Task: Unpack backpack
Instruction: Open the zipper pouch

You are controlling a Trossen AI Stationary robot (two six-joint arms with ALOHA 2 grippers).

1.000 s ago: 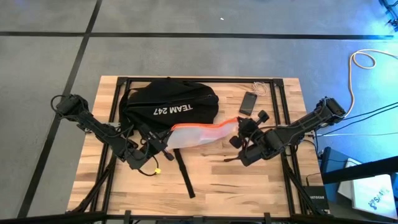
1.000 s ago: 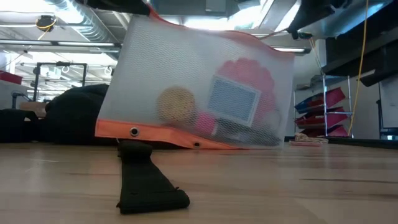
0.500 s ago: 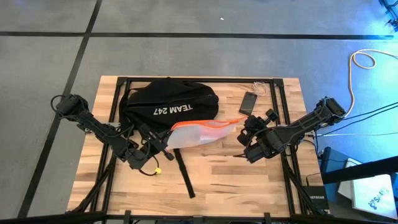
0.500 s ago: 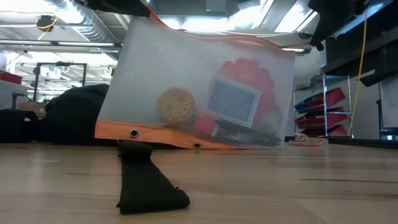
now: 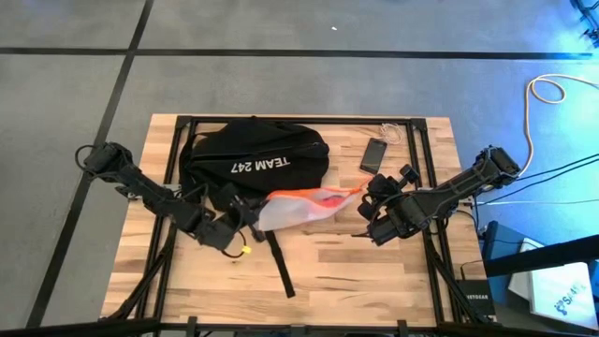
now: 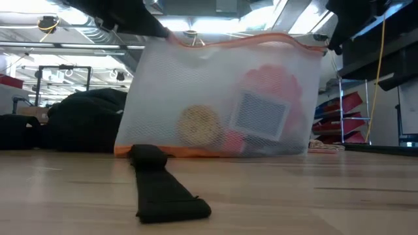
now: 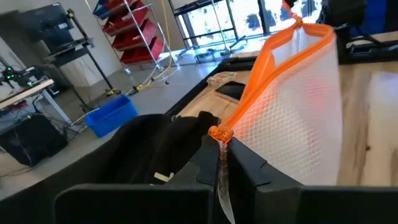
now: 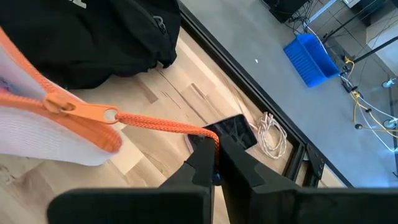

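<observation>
1. Backpack, large, black, soft fabric, lies at the tabletop's far side, its strap trailing forward.
2. White mesh pouch with orange zipper trim stands just in front, stretched between both arms.
3. Left end effector pinches the pouch's corner; right end effector pinches its orange zipper cord.
4. Risk: opposing pulls could tear the cord free or tip the pouch over.

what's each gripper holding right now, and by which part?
Both hold the white mesh pouch. Left gripper is shut on its orange-trimmed corner; right gripper is shut on the orange zipper cord.
</observation>
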